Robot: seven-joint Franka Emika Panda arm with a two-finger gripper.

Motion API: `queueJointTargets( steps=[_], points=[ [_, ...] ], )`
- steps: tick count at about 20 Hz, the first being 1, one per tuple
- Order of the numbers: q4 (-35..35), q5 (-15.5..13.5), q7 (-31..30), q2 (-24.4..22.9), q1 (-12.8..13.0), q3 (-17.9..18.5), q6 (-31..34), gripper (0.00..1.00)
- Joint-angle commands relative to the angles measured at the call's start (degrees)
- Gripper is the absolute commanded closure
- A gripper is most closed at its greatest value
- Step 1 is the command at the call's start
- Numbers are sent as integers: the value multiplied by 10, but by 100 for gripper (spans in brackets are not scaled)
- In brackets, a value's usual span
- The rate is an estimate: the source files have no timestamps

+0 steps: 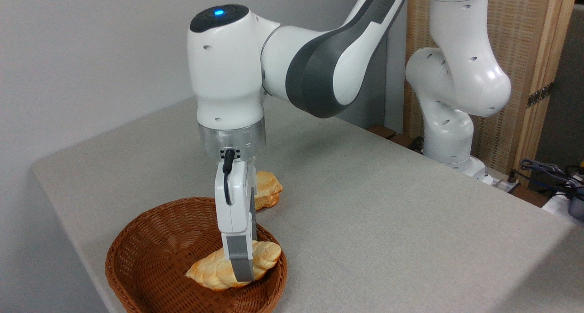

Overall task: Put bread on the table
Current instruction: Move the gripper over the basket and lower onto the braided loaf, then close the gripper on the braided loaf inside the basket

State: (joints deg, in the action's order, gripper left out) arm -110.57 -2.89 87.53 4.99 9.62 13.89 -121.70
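Wicker basket (150, 244) sits at near-left corner of worktop (388, 203). Braided bread (214, 269) lies inside basket, against its right rim, one pointed end toward basket's middle. Claw (242, 269) comes straight down over the loaf's middle; near grey finger (240, 258) at its front face, far finger hidden behind. Claw is open around the bread. Just beyond basket's far rim, partly hidden by claw body, a second small bread piece (267, 190) rests on worktop. Cables (547, 169) far right of basket.
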Motion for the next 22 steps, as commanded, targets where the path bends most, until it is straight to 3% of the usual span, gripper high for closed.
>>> queueJointTargets(
  steps=[1, 5, 8, 9, 22],
  points=[
    [0, -5, 10, 16, 5, 5, -13, 0],
    [0, -11, 4, 24, 5, 4, -27, 4],
    [0, -40, 6, 27, 5, 4, -28, 54],
    [0, -41, 8, 28, 5, 5, -27, 61],
    [3, -41, 7, 29, 5, 4, -28, 62]
  ],
)
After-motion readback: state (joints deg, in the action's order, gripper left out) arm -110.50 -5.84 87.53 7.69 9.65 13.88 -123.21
